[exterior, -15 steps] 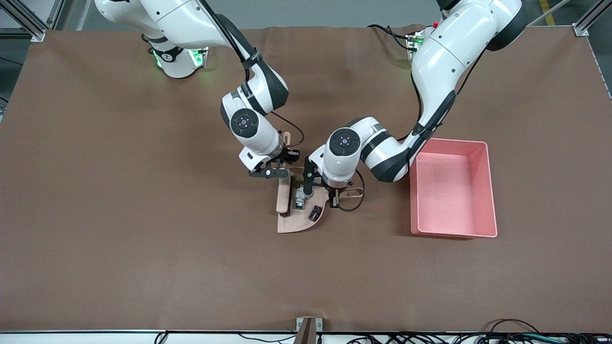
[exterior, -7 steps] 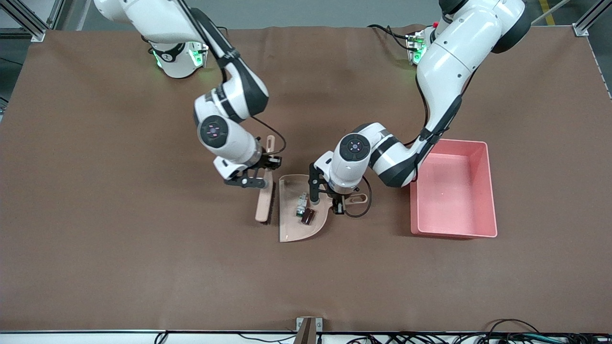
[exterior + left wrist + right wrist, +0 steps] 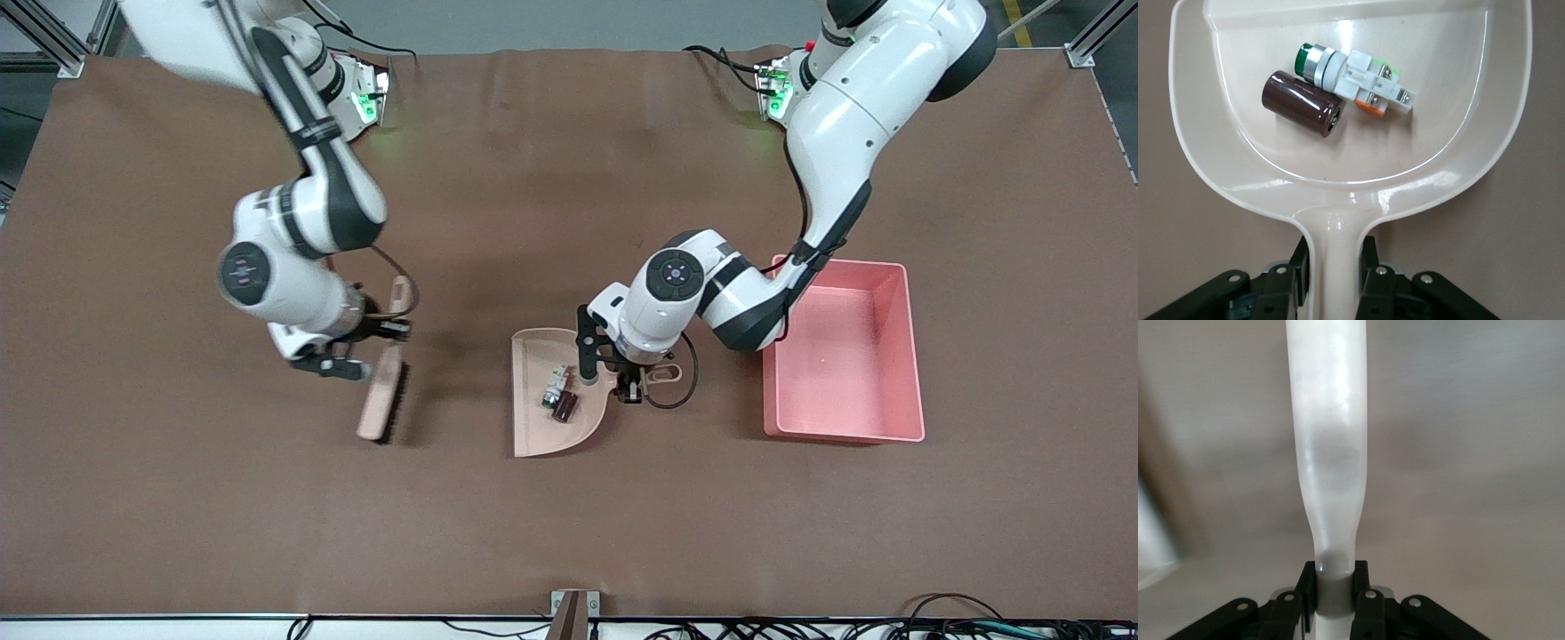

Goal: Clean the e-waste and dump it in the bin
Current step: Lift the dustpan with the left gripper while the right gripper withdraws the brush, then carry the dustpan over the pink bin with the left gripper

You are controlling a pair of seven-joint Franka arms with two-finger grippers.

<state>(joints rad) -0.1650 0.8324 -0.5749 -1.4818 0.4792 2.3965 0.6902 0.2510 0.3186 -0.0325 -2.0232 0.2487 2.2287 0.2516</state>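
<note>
Brown worktop [image 3: 569, 516]; left gripper [image 3: 1331, 283], jaws clamped on dustpan [image 3: 533, 418] handle, keeps pan level so e-waste [image 3: 1338, 90] stays in scoop, bin [image 3: 907, 356] beside, toward left arm's end; right gripper [image 3: 1333, 603], jaws clamped on brush [image 3: 384, 396] handle, holds it clear, toward right arm's end.

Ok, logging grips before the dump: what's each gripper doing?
Left gripper: shut on the dustpan handle.
Right gripper: shut on the brush handle.
</note>
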